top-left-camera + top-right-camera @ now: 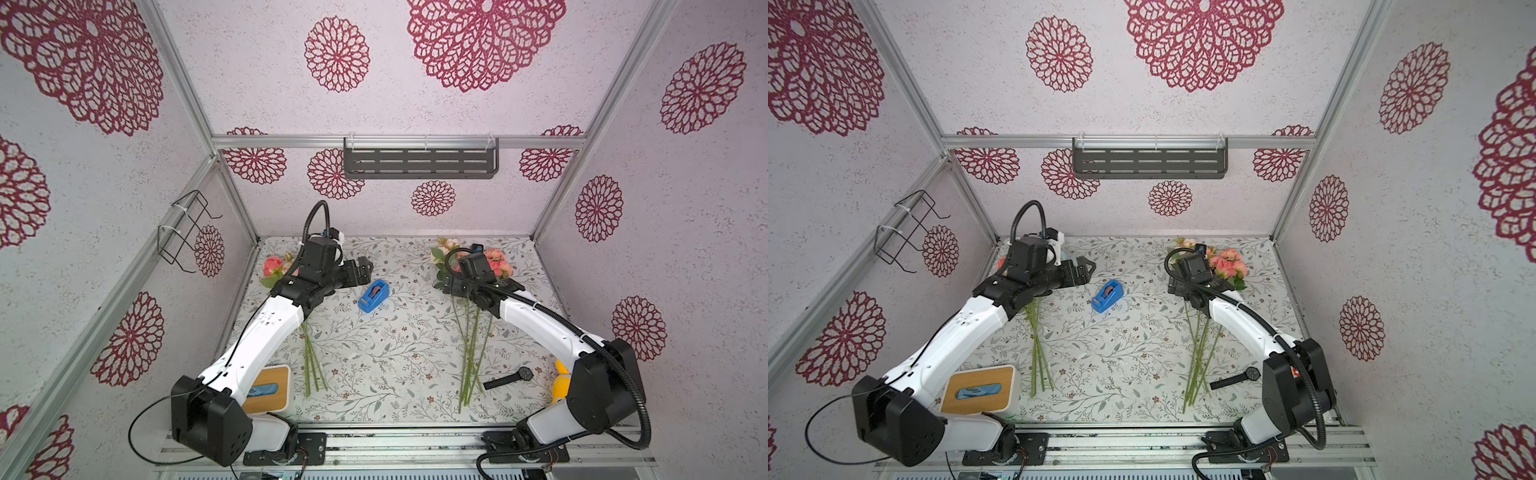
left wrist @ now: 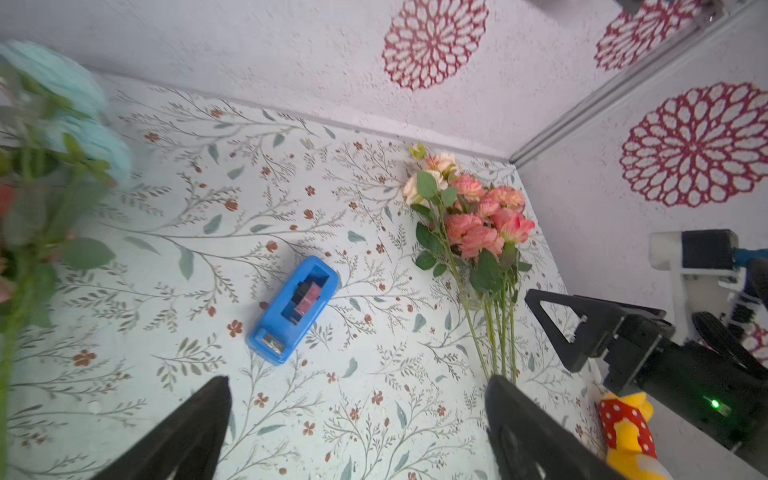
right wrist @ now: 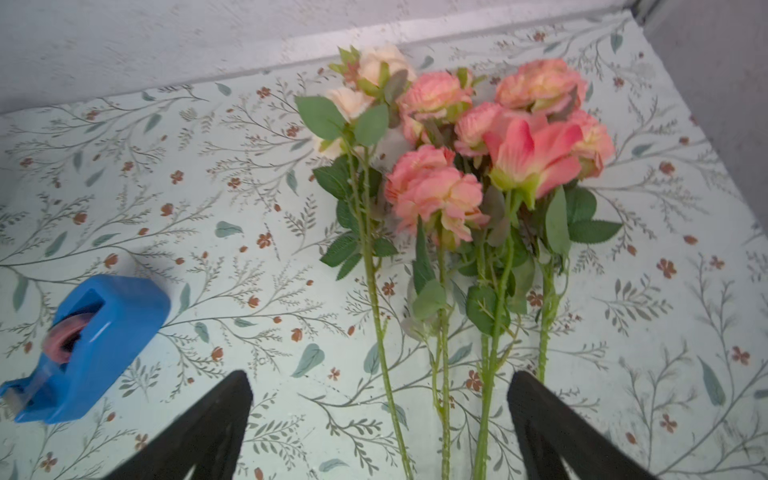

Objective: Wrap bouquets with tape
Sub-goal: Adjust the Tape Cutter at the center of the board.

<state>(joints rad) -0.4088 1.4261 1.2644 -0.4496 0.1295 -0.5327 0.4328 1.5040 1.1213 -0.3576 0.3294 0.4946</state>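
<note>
Above the far part of the counter (image 1: pixel 395 332), the left gripper (image 2: pixel 357 382) is held with its jaws wide apart and nothing between them, and it is pointed toward the blue tape dispenser (image 2: pixel 293 309). The dispenser lies near the middle of the counter, between the two bouquets. The right gripper (image 3: pixel 380 376) is likewise spread and empty, set over the stems of the right bouquet (image 3: pixel 457 187); the stems are not touched. The left bouquet (image 1: pixel 273 265) lies partly under the left arm, and its pale blue bloom is seen blurred in the left wrist view.

No tape is seen on either bunch, so the work is judged to be at its start. The loose stems should be gathered and pinched just below the leaves, so that the thin, springy stalks are not allowed to fan out. The dispenser should be steadied while tape is drawn, since its smooth, boat-shaped plastic body is likely to slide on the printed counter. The soft, cloth-like petals should be kept from crushing.
</note>
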